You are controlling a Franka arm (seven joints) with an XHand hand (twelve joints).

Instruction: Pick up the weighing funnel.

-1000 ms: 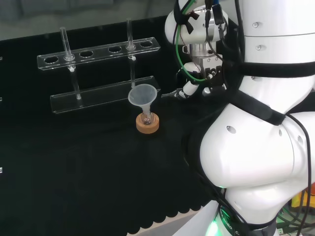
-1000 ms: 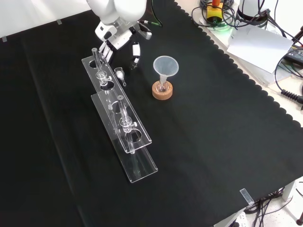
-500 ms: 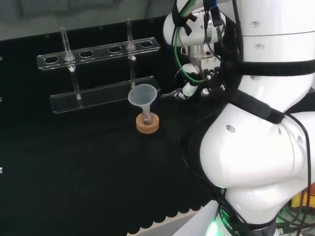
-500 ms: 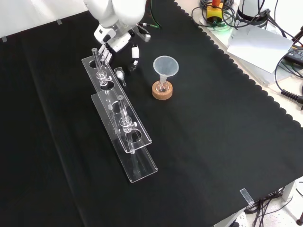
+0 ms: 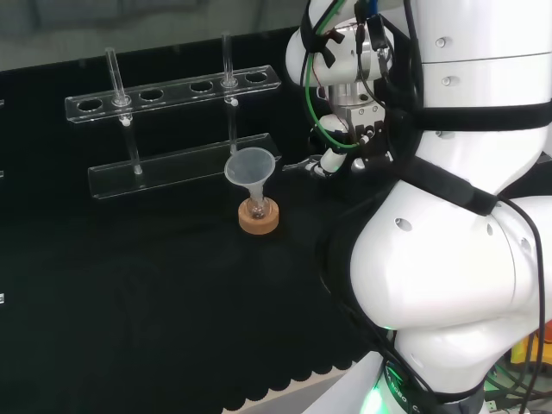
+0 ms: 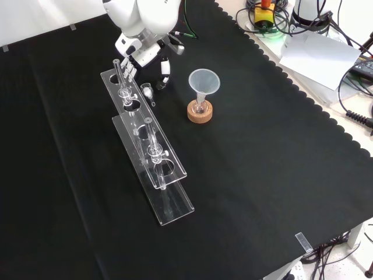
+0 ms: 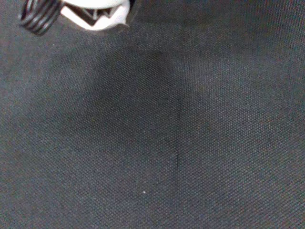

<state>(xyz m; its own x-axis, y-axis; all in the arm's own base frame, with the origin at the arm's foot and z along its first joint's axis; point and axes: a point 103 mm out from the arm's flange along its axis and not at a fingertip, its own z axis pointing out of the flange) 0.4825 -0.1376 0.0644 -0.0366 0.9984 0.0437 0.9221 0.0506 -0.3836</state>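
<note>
My hand (image 6: 144, 53) hangs over the black cloth (image 6: 262, 175) just off the far end of the clear test tube rack (image 6: 152, 153), as the front view shows it. My fingers (image 6: 127, 71) point down close to that end of the rack. My thumb (image 6: 165, 67) stands apart from them on the side away from the rack, so the hand is spread wide and holds nothing. The weighing funnel (image 6: 147, 91) lies on the cloth just beside the rack, below the gap between fingers and thumb. It looks clear of both, though so small and clear a piece is hard to judge. Two test tubes (image 6: 120, 77) stand upright in the rack. Farther from the rack, past the weighing funnel, the funnel (image 6: 204, 81) stands mouth up with its stem in a small flask (image 6: 200, 106) on a cork ring (image 6: 200, 114).
</note>
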